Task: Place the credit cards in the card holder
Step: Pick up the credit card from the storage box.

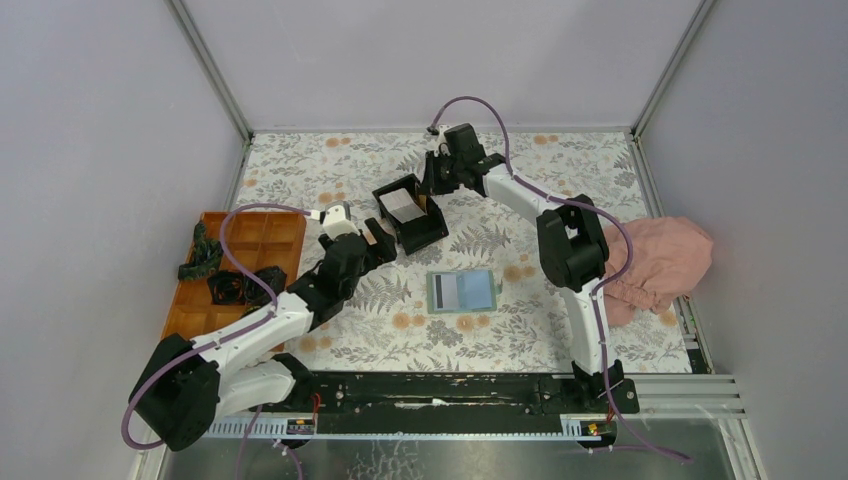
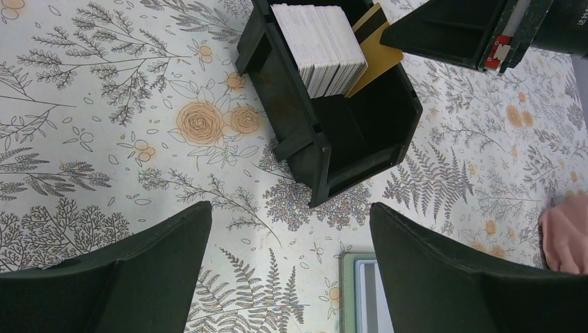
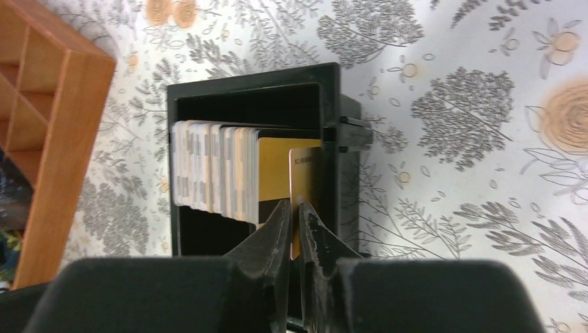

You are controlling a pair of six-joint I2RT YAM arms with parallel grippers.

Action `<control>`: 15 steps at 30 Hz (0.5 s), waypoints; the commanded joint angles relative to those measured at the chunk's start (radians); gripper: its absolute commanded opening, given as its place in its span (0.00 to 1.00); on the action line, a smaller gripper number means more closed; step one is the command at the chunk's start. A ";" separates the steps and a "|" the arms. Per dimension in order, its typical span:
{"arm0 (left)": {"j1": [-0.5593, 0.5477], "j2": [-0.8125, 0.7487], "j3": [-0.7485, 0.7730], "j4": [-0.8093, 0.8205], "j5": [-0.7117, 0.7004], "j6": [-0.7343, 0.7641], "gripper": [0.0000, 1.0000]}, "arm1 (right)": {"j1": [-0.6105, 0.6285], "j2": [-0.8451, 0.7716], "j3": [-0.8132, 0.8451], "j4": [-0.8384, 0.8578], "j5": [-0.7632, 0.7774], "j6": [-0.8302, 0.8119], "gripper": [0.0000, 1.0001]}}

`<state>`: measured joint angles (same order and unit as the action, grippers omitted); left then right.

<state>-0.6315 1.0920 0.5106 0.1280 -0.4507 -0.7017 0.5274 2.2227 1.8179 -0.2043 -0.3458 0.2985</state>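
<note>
The credit cards (image 1: 403,205) stand on edge as a pale stack (image 2: 319,48) in a black open-top box (image 2: 347,132). A gold card (image 3: 305,173) stands at the end of the row (image 3: 215,166). My right gripper (image 3: 295,205) straddles that gold card's edge, jaws narrowed to a slim gap, one finger against the card. In the top view it (image 1: 437,175) hangs over the box's far side. The card holder (image 1: 461,291) lies open, sage-green rim up, nearer the arms (image 2: 350,291). My left gripper (image 2: 291,229) hovers wide open and empty over the floral mat between box and holder.
An orange wooden compartment tray (image 1: 250,240) with black items (image 1: 235,285) sits at the left; its corner shows beside the box (image 3: 41,139). A pink cloth (image 1: 665,260) lies bunched at the right edge (image 2: 565,243). Metal rails frame the floral mat.
</note>
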 commanded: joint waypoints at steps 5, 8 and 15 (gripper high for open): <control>0.012 0.015 0.000 0.070 0.009 -0.011 0.90 | 0.059 -0.104 -0.011 -0.058 0.237 -0.152 0.00; 0.012 0.001 0.011 0.072 0.000 0.004 0.90 | 0.083 -0.145 -0.039 -0.046 0.313 -0.192 0.00; 0.012 -0.073 0.020 0.109 -0.001 0.051 0.90 | 0.131 -0.280 -0.116 -0.018 0.424 -0.238 0.00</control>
<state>-0.6270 1.0744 0.5106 0.1413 -0.4488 -0.6910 0.6331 2.0739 1.7157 -0.2543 -0.0170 0.1101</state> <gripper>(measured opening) 0.902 0.014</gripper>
